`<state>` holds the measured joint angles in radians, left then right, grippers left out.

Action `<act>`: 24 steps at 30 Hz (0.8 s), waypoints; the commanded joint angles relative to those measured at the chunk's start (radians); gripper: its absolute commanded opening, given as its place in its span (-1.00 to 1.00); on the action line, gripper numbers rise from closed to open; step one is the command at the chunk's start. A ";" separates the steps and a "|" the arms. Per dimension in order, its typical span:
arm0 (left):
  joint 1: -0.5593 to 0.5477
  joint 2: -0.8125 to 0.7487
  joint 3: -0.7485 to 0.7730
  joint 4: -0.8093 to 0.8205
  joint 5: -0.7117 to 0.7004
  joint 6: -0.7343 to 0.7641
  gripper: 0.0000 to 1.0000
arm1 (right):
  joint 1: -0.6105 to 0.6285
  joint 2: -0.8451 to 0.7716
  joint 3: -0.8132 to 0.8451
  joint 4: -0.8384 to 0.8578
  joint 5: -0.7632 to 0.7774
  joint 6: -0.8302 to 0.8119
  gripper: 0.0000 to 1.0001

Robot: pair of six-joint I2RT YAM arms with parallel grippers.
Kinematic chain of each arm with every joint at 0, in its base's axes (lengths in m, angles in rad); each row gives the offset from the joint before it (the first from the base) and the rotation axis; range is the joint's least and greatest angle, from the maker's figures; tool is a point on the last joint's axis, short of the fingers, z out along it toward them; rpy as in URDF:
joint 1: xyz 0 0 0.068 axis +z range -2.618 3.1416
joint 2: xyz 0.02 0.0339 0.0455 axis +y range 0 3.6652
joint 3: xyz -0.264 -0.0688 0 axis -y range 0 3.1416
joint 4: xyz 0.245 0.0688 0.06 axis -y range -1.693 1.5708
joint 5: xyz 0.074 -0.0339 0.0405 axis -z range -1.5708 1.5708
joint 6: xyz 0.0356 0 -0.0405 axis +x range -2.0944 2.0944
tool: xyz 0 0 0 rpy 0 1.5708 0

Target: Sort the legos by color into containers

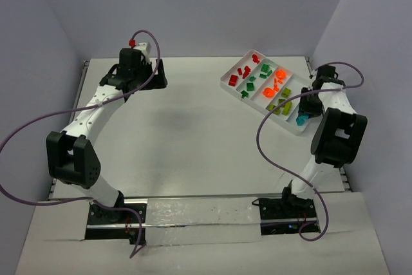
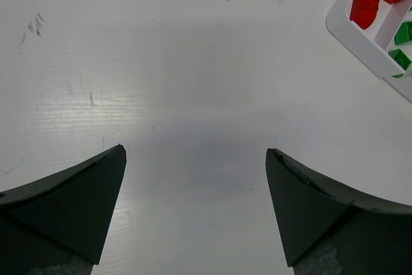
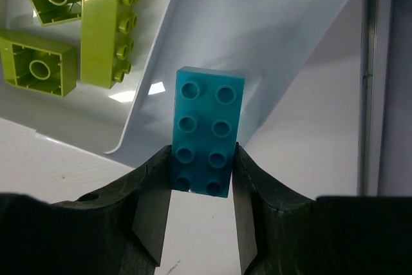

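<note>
We are pinching a cyan brick [image 3: 205,127] by its long sides in our right end effector [image 3: 201,185], holding it over the near right end of the white tray [image 1: 226,84], beside the yellow-green bricks [image 3: 106,27]. Our left end effector [image 2: 196,159] is hanging spread wide over the table [image 1: 180,146], far left.

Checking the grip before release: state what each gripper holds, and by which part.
Right gripper pinches a cyan brick across its long sides, at the end nearest the wrist. Left gripper is open, holding nothing.
</note>
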<state>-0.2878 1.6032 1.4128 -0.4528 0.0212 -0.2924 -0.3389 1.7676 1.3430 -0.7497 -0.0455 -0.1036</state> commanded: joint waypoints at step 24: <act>0.100 -0.019 0.095 -0.063 0.150 0.004 0.98 | 0.043 -0.160 0.175 -0.072 -0.268 0.052 0.87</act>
<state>-0.2386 1.6325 1.4689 -0.4944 0.0674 -0.2949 -0.3295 1.7730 1.4258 -0.8098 -0.1895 -0.0320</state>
